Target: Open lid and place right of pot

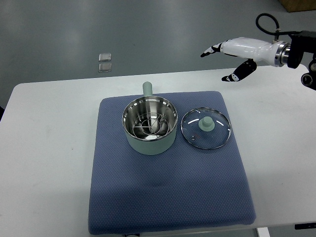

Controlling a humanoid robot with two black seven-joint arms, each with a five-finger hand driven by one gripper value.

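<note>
A white table [49, 148] is seen from above, with a blue mat [168, 197] spread over its middle. On the upper half of the mat a pale green pot [149, 124] is set upright, its steel inside uncovered and a wire rack [149, 126] visible at the bottom; its green handle [147, 88] is pointed toward the top of the frame and reaches just past the mat's upper edge. Just to the right of the pot, close beside it, a glass lid [206, 128] with a metal rim is laid flat on the mat, its pale green knob [206, 124] turned upward. In the upper right of the frame the right hand [232, 57] is held above the table's far edge, well apart from both pot and lid; its white palm is joined to a dark wrist that enters from the right edge. Its dark-tipped fingers [238, 74] are spread and extended toward the left, and nothing is held in them. Beyond the table, in the upper left part of the frame, two small square plates [104, 62] are set in the grey floor [49, 39]. The left arm is not shown.
</note>
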